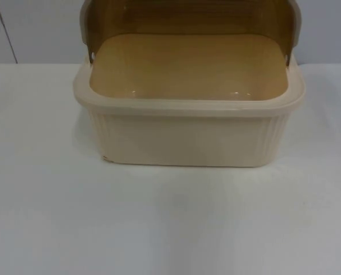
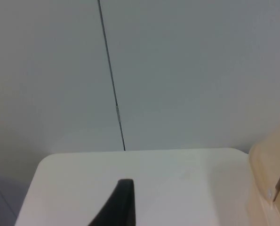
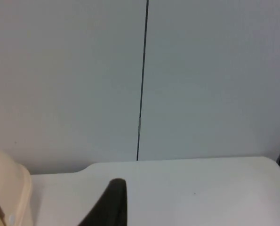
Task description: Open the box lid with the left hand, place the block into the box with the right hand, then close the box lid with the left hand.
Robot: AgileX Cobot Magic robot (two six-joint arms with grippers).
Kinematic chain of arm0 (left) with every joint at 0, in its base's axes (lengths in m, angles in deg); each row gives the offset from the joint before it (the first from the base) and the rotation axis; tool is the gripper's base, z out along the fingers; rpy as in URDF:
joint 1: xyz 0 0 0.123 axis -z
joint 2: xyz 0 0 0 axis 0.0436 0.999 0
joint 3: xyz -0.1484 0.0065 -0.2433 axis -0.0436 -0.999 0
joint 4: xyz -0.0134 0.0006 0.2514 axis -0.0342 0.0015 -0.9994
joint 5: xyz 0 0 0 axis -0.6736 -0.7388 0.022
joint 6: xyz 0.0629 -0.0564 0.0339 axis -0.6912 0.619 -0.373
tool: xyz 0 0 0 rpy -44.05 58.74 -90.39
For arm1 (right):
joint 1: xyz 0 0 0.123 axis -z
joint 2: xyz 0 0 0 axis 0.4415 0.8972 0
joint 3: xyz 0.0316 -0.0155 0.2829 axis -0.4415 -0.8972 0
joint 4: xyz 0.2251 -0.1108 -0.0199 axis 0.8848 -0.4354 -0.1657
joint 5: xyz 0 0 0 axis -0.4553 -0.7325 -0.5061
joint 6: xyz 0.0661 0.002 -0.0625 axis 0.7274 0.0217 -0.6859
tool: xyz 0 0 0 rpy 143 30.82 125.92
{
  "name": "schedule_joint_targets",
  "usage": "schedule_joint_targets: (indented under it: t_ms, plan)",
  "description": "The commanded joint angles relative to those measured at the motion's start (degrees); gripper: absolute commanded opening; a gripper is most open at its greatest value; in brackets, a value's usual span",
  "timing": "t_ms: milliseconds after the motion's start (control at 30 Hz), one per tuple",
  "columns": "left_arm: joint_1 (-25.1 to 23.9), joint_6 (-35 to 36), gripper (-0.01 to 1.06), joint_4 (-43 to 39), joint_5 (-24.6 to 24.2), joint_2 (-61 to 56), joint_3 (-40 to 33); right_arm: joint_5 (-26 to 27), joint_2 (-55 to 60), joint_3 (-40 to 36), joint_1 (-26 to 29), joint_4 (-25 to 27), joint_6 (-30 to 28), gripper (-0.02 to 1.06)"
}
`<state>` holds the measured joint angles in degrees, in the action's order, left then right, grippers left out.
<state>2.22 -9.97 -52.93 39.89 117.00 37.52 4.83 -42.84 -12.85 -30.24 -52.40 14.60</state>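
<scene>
One box (image 1: 188,123) is recorded on the white bench (image 1: 159,223), standing at the middle of the scene toward the far side, close to the grey partition wall (image 2: 177,70). Its lid (image 1: 187,17) is raised and tipped back over the far edge, so the interior is exposed; the cavity is seen bare, and no block is observed in it.

The left end effector (image 2: 118,205) is held off the left side of the box, above the bench near its far left corner, pointed at the wall; a corner of the box is caught at the edge of its wrist view. Whether it is released or clenched cannot be told. The right end effector (image 3: 109,205) is held likewise off the right side of the box, pointed at the wall, and its state cannot be told either.

The opening step is judged complete. The step in hand is judged to be the placing of the block by the right arm; the block would first have to be located and grasped.

The box is cream plastic, rounded-rectangular, with a thick rolled rim, ribbed side walls and a tinted amber lid hinged at both far corners.
</scene>
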Motion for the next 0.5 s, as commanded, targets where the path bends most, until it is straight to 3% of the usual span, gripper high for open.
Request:
schedule_joint_targets:
  t_ms: [0,67,200,333,367,467]
  plan:
    - [0.7,-2.8,1.05,1.2,0.4,0.9,0.5,1.9,-0.3,-0.1,0.5,-1.2,0.0,1.05]
    - [1.9,-6.6,1.05,0.9,0.4,3.3,1.3,2.2,-0.3,-0.1,0.5,-0.7,0.5,1.05]
    - [3.7,-7.1,1.05,1.7,0.4,7.3,4.7,2.2,-0.3,-0.1,0.5,-0.7,0.5,1.05]
    - [7.5,-9.2,1.05,5.3,2.0,17.2,15.8,2.1,-0.3,-0.1,0.5,-0.7,0.3,1.05]
    - [7.5,-9.2,1.05,5.3,2.0,17.2,15.8,2.1,-0.3,-0.1,0.5,-0.7,0.3,1.05]
    - [11.8,-17.7,1.05,7.0,1.8,24.0,23.4,1.9,-0.3,-0.1,0.5,-0.8,0.1,1.05]
